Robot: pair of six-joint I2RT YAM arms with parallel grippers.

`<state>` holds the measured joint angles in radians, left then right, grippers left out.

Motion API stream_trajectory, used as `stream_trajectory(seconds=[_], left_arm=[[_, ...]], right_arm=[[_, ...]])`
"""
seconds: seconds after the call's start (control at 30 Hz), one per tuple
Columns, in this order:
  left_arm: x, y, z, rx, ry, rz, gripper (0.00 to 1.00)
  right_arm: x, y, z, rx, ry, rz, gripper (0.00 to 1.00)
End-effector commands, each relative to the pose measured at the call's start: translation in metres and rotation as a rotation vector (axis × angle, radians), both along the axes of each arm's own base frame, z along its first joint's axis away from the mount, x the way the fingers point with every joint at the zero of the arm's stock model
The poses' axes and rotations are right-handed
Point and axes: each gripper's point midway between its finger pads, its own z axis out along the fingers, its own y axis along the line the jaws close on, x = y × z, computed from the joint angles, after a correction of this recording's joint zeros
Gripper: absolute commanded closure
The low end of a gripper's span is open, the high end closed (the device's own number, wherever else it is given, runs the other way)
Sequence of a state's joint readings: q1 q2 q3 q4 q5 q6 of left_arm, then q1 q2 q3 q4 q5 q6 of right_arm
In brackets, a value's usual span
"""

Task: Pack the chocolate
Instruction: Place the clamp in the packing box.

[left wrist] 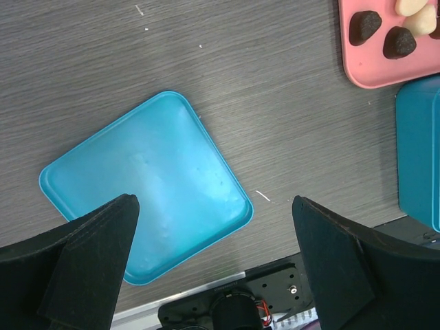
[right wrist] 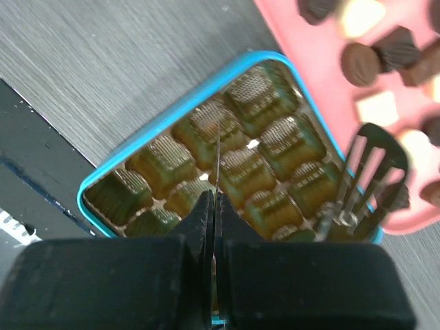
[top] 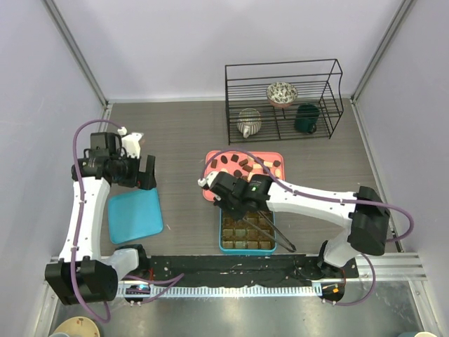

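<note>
The right gripper (right wrist: 214, 199) has its jaws pressed tight together. A thin pale sliver shows in the seam, and I cannot tell what it is. The gripper hangs over the box (right wrist: 172, 117), a teal square with ridged brown compartments. The tongs hang over the box at the gripper's 3 o'clock in the wrist view, with their slotted head at the box's far corner beside the tray (right wrist: 292, 41).

The chocolate (right wrist: 361, 63), in dark, mid-brown and cream pieces, lies scattered loose on the pink tray. In the top view the tray touches the box at its 12 o'clock.

The left gripper (left wrist: 213, 203) has its jaws spread wide and empty. It hovers above a teal lid (left wrist: 151, 172) that lies flat on the table (left wrist: 275, 103), well apart from the box at its 9 o'clock.

A wire rack (top: 226, 98) stands at the tray's 1 o'clock.
</note>
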<state>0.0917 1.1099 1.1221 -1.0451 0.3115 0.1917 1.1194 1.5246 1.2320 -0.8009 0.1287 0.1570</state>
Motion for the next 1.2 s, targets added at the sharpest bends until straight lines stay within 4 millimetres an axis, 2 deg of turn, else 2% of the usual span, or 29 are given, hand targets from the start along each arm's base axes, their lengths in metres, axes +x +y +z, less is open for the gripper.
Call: stream_trajectory(seconds=[0.0,0.17,0.2,0.23,0.4,0.5,0.57,0.6,0.63,0.7,0.77,0.83,0.87,0.9,0.93,0.97,1.0,1.03,1.07,1.1,1.13,1.17], left_arm=[[-0.004,-0.006,0.018,-0.01,-0.054,-0.045,0.0],[-0.008,-0.004,0.013,0.005,-0.05,-0.052,0.0],[-0.008,-0.004,0.013,0.007,-0.053,-0.053,0.0],[-0.009,-0.005,0.013,0.004,-0.051,-0.056,0.0],[-0.008,-0.006,0.013,-0.007,-0.054,-0.053,0.0],[-0.006,-0.008,0.013,-0.018,-0.059,-0.049,0.0],[-0.004,-0.016,0.017,-0.061,-0.066,-0.066,0.0],[-0.004,-0.02,0.02,-0.082,-0.07,-0.079,0.0],[-0.007,-0.025,0.019,-0.107,-0.049,-0.103,0.0],[-0.008,-0.037,0.023,-0.165,-0.047,-0.156,0.0],[-0.011,-0.047,0.025,-0.201,-0.04,-0.214,0.0],[-0.013,-0.06,0.029,-0.198,-0.041,-0.28,0.0],[-0.013,-0.064,0.028,-0.17,-0.04,-0.299,0.0],[-0.013,-0.068,0.029,-0.148,-0.046,-0.32,0.0],[-0.016,-0.084,0.031,-0.121,-0.05,-0.387,0.0],[-0.015,-0.091,0.031,-0.095,-0.057,-0.417,0.0],[-0.014,-0.093,0.028,-0.046,-0.054,-0.425,0.0],[-0.019,-0.111,0.031,-0.027,-0.067,-0.502,0.0],[-0.02,-0.119,0.027,-0.01,-0.048,-0.532,0.0],[-0.022,-0.123,0.025,0.015,-0.045,-0.554,0.0],[-0.03,-0.136,0.024,0.025,-0.044,-0.616,0.0],[-0.033,-0.142,0.021,0.047,-0.044,-0.652,0.0]], right_arm=[[0.004,0.031,0.007,0.079,-0.064,0.079,0.99],[-0.002,0.046,-0.006,0.072,-0.054,0.133,0.96],[-0.004,0.048,-0.009,0.068,-0.052,0.14,0.92],[-0.005,0.049,-0.012,0.06,-0.05,0.146,0.82],[-0.011,0.054,-0.029,0.029,-0.034,0.174,0.65],[-0.012,0.054,-0.03,0.025,-0.038,0.168,0.57],[-0.008,0.054,-0.019,0.037,-0.069,0.155,0.5],[-0.006,0.054,-0.012,0.046,-0.08,0.147,0.47],[-0.003,0.057,0.008,0.091,-0.109,0.13,0.45],[-0.002,0.058,0.031,0.146,-0.13,0.114,0.39],[-0.004,0.06,0.071,0.245,-0.157,0.101,0.37],[-0.004,0.056,0.098,0.308,-0.178,0.077,0.34],[-0.004,0.046,0.124,0.364,-0.219,0.056,0.32],[-0.002,0.04,0.135,0.39,-0.242,0.033,0.29],[-0.001,0.032,0.148,0.422,-0.267,0.009,0.27],[0.004,0.015,0.169,0.471,-0.318,-0.058,0.25],[0.007,0.005,0.177,0.497,-0.344,-0.098,0.23],[0.012,-0.006,0.185,0.515,-0.374,-0.147,0.23],[0.025,-0.024,0.192,0.533,-0.417,-0.261,0.22],[0.026,-0.046,0.203,0.576,-0.452,-0.329,0.22],[0.03,-0.059,0.206,0.597,-0.469,-0.396,0.22],[0.032,-0.085,0.222,0.672,-0.494,-0.507,0.22]])
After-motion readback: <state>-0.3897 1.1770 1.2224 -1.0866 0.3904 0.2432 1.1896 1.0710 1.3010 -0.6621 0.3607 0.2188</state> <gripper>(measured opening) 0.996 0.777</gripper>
